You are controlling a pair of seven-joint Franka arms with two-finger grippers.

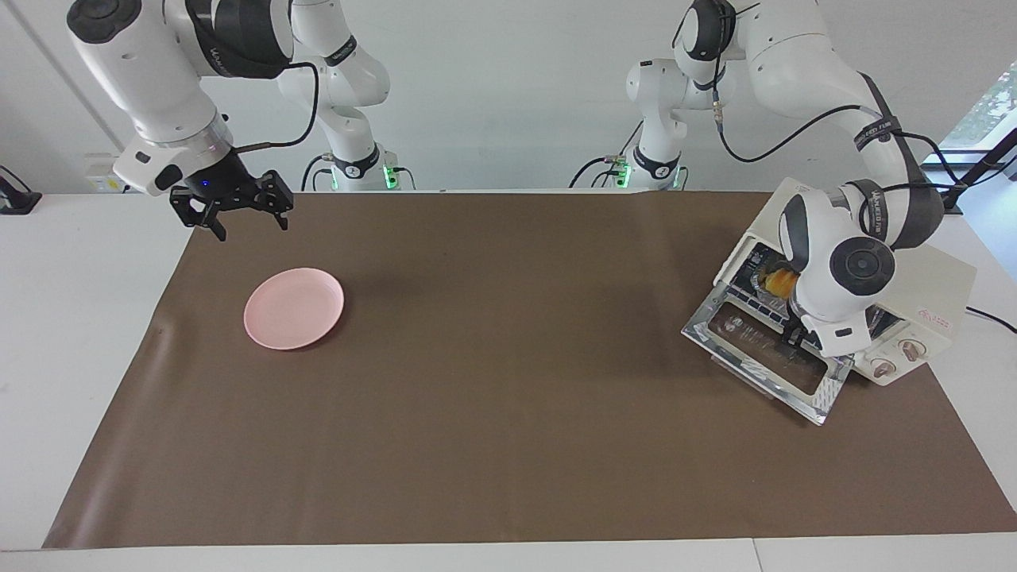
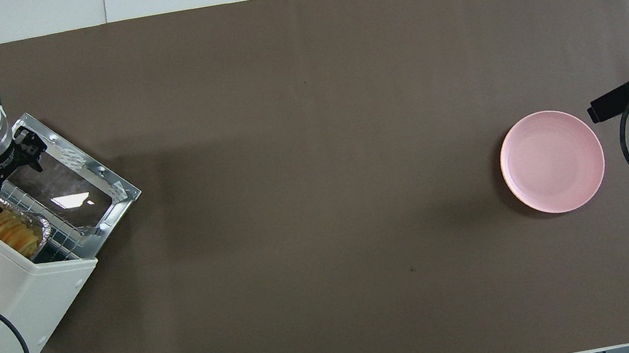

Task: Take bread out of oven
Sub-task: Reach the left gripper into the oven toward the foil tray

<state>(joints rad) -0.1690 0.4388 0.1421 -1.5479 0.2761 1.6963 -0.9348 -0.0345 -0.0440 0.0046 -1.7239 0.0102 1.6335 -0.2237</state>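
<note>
- the oven (image 1: 922, 306) is set at the left arm's end of the worktop, near the corner closest to the robots; its glass door (image 1: 767, 353) lies folded down flat.
- the bread (image 2: 10, 228) is seen inside the oven, resting in a foil tray (image 2: 39, 229) on the wire rack, just within the opening.
- the left gripper (image 2: 10, 170) is held over the open door at the mouth of the oven; its fingers are spread.
- the right gripper (image 1: 242, 213) waits in the air near the right arm's end of the worktop, fingers spread and holding nothing.
- a pink plate (image 1: 294, 307) lies toward that same end.
- the step in hand is judged to be the reach for the bread: a low, level entry is advised, with the loaf pinched across its width and the tray and rack left undisturbed.
</note>
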